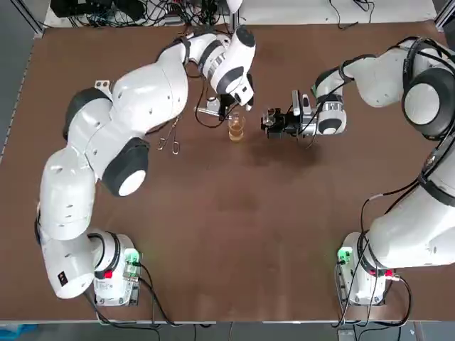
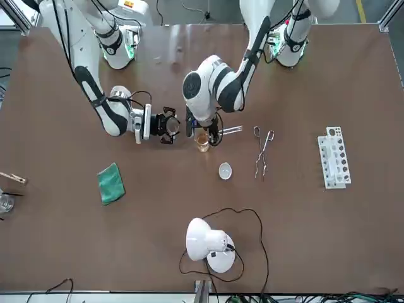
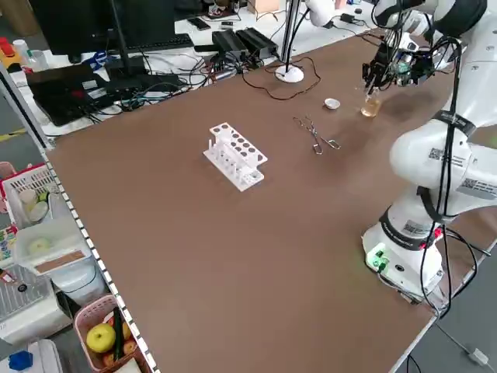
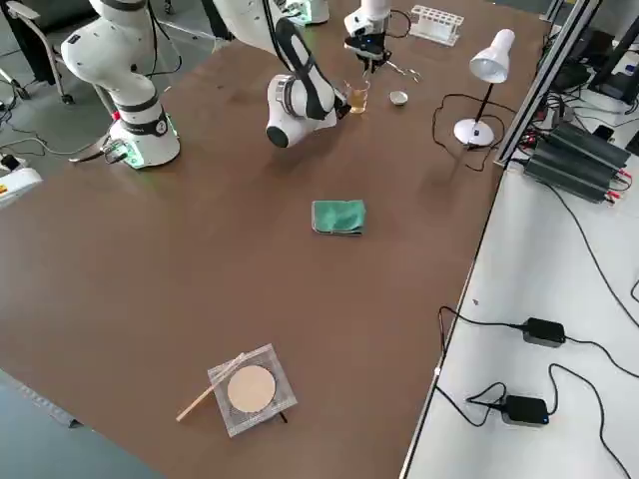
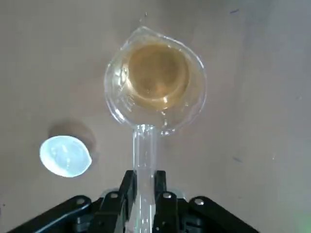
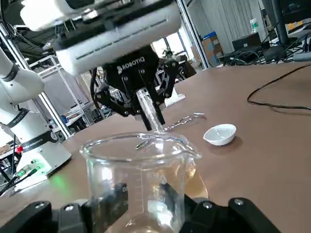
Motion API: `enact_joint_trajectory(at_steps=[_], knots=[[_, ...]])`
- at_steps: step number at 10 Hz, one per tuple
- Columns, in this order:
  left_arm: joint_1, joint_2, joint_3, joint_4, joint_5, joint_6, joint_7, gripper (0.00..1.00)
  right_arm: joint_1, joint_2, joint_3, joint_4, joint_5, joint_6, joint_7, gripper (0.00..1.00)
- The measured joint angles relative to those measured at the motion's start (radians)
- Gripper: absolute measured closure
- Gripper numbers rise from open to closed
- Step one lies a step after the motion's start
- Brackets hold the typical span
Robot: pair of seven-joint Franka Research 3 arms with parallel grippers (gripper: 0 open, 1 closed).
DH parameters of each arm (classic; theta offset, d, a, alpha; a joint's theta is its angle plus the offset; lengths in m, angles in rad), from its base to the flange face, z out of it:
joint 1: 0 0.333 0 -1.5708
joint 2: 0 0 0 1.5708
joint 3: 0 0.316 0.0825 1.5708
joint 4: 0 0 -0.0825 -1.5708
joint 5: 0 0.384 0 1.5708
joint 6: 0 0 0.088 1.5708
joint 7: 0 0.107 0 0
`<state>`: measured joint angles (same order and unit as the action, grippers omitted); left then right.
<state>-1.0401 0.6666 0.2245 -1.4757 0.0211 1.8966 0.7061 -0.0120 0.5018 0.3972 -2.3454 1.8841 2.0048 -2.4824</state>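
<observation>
1. Amber liquid lies in the bottom of the small clear glass beaker (image 1: 236,128). The beaker stands upright on the brown table (image 1: 234,234), about midway across it and towards the side far from my bases.
2. Its wall is thin and see-through, with white graduation marks printed down one side. The rim flares out into a small pouring spout. The liquid is honey-coloured and clear enough to see the base through, and its level is well below the rim.
3. My left gripper (image 5: 144,178) hangs over the beaker, its two fingers pinching a clear glass test tube (image 5: 144,155). The tube slants down from them, with its open end at the beaker's rim on the side away from the spout (I cannot tell whether it rests on the glass or hangs just above it).
4. My right gripper (image 1: 264,122) lies level just beside the beaker, on my right of it, and points straight at it. Its fingers hold a second clear glass beaker.
5. A small round white dish (image 2: 225,170) sits near the beaker, on the far side from my bases and a little to my left. Metal tongs (image 2: 262,151) lie farther to my left, and a white plastic test tube rack (image 2: 333,156) lies well beyond them.
</observation>
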Motion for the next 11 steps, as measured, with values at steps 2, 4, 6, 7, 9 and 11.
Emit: enact_joint_trajectory(at_steps=[2,4,6,7,9,11], knots=[[-0.001,0.0,0.001,0.044,0.0,-0.035,-0.001,0.79,0.001,0.0,0.0,0.0,0.0,-0.01,0.002,0.62],[0.015,-0.014,0.006,0.084,-0.025,-0.085,-0.002,0.79,0.002,0.0,0.0,0.0,0.0,-0.016,0.003,0.62],[0.061,-0.037,0.008,0.097,-0.067,-0.106,0.001,0.79,0.003,0.0,0.0,0.0,0.0,-0.017,0.004,0.62],[0.091,-0.053,0.01,0.1,-0.12,-0.115,0.014,0.79,0.003,0.0,0.0,0.0,0.0,-0.018,0.013,0.62],[0.174,-0.087,0.014,0.101,-0.237,-0.123,0.073,0.79,0.006,0.001,0.0,0.0,0.0,-0.039,0.051,0.62],[0.292,-0.106,0.016,0.101,-0.36,-0.125,0.242,0.79,0.027,0.001,0.001,0.001,0.0,-0.078,0.103,0.62]])
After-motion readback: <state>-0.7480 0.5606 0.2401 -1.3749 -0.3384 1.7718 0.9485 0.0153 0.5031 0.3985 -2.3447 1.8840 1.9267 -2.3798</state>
